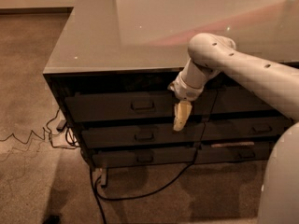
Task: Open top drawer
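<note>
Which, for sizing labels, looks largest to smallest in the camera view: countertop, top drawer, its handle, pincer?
countertop
top drawer
handle and pincer tied: the pincer, just right of the handle, hangs nearer the camera

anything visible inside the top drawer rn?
No. The top drawer shows only its front and handle; the interior is covered. The gripper hangs in front of it, right of the handle.
</note>
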### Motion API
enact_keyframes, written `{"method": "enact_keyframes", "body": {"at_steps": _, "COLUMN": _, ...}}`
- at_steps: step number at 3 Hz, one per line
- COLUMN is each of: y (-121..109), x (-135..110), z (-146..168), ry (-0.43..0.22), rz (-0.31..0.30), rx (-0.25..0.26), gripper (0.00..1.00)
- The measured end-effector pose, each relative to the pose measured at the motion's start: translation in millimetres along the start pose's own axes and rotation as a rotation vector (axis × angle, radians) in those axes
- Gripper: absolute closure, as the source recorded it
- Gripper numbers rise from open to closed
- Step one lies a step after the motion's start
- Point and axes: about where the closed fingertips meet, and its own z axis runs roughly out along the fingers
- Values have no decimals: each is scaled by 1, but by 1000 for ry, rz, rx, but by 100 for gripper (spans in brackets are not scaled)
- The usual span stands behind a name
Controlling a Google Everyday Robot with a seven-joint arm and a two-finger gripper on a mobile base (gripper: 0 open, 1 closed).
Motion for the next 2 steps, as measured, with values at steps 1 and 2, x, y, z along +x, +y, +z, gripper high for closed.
{"method": "enact_keyframes", "body": {"at_steps": 1, "y": -1, "x": -2, "z": 9, "ry": -30, "rz": 4, "rx": -14, "gripper": 0}}
{"method": "enact_keyframes", "body": {"at_steps": 2, "y": -3, "x": -2, "z": 17, "ry": -36, "rz": 23, "rx": 3, "gripper": 0}}
